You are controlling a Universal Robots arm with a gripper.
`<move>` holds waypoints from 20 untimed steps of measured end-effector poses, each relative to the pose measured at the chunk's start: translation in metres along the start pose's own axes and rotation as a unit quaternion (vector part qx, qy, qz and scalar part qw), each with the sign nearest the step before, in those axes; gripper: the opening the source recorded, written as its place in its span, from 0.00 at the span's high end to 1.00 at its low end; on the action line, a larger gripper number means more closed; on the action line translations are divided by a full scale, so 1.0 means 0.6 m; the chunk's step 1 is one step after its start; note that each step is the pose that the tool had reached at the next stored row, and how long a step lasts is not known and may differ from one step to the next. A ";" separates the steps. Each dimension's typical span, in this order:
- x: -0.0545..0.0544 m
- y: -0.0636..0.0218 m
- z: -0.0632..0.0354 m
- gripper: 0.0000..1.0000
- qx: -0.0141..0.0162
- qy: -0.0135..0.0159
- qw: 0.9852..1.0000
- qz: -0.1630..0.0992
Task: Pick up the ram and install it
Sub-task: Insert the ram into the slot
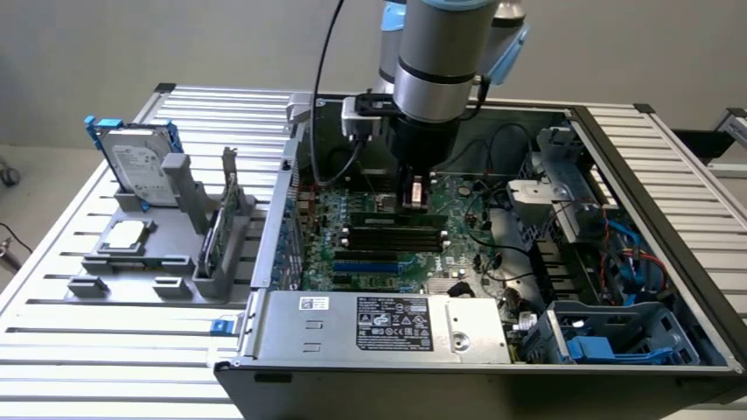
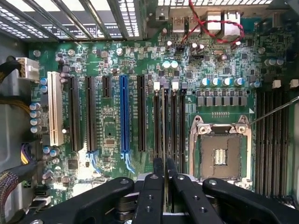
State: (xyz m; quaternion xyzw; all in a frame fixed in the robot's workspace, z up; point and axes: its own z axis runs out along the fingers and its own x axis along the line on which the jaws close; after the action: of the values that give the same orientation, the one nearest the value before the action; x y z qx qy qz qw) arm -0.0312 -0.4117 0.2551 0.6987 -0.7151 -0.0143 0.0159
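My gripper (image 1: pixel 411 203) reaches down into the open computer case (image 1: pixel 653 175), over the motherboard's black memory slots (image 1: pixel 397 234). In the wrist view its two black fingers (image 2: pixel 154 186) stand almost together, shut on the ram (image 2: pixel 164 121). The ram appears edge-on as a thin dark line along the memory slots (image 2: pixel 180 121), between their white end clips. From the exterior view a green strip of the ram (image 1: pixel 377 203) sticks out beside the fingertips, just above the slots. Whether its lower edge sits in a slot I cannot tell.
Beside the slots lie the empty processor socket (image 2: pixel 219 149), a blue expansion slot (image 2: pixel 124 114) and red cables (image 2: pixel 210 23). At the exterior view's left, a grey fixture (image 1: pixel 175 262) carries the hard drive in a blue frame (image 1: pixel 135 162) and the silver processor chip (image 1: pixel 126 234). The power supply (image 1: pixel 386 319) fills the case front.
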 end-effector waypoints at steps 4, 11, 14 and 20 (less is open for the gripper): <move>0.000 -0.001 0.012 0.86 0.000 0.000 1.000 0.000; 0.000 -0.001 0.023 0.86 0.000 0.000 1.000 0.000; 0.000 -0.001 0.027 0.86 0.000 0.000 1.000 0.000; 0.000 -0.001 0.037 0.86 0.002 0.000 1.000 0.000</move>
State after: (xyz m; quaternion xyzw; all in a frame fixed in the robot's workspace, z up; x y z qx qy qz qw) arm -0.0313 -0.4118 0.2330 0.6986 -0.7152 -0.0129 0.0145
